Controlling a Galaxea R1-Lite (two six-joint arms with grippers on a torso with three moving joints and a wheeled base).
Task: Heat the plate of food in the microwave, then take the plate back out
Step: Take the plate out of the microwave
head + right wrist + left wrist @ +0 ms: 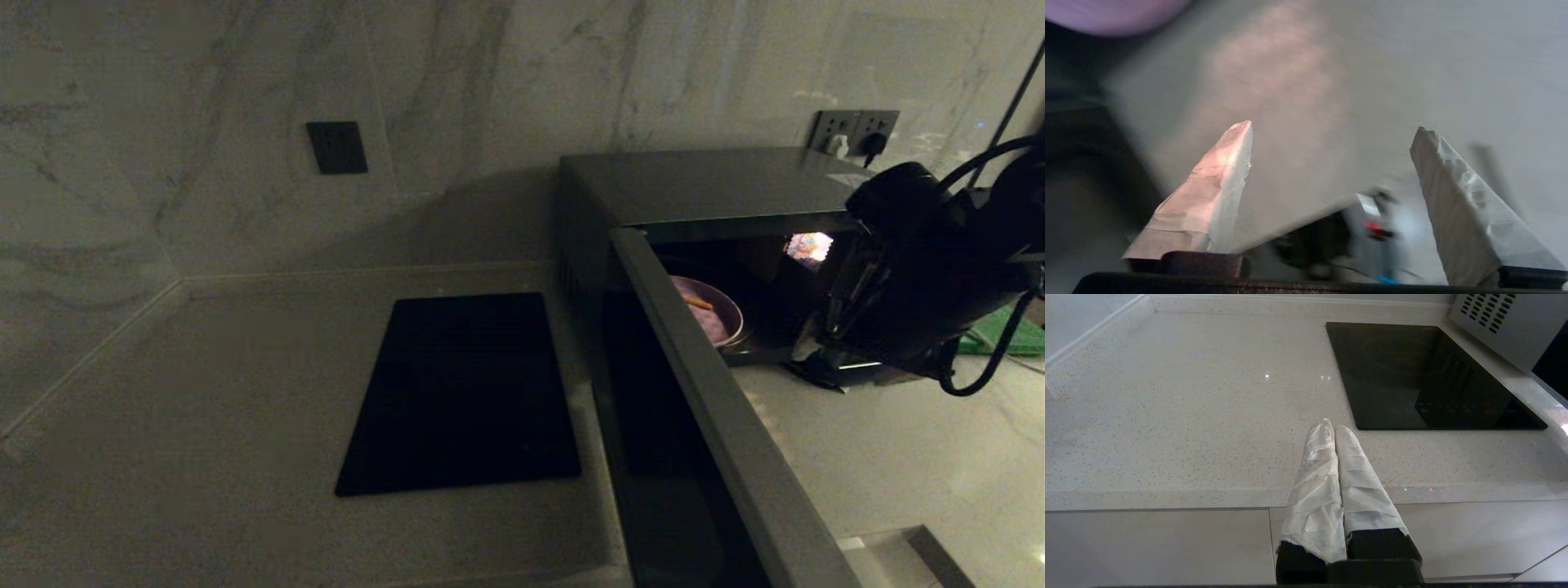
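The silver-grey microwave [702,175] stands at the right of the counter with its dark glass door [718,408] swung open toward me. Inside sits the lavender plate [712,317], with an orange fry-like stick [698,302] on it. My right gripper [824,359] hangs at the right side of the oven opening, apart from the plate. In the right wrist view it [1333,130] is open with nothing between its fingers, and the plate [1114,14] shows only as an edge in one corner. My left gripper [1333,425] is shut and empty over the counter's front edge.
A flat black cooktop [465,392] lies in the counter left of the microwave, close to the left gripper in the left wrist view, cooktop [1421,375]. A green board [1008,335] lies behind the right arm. Wall sockets [853,131] with a plug sit behind the microwave.
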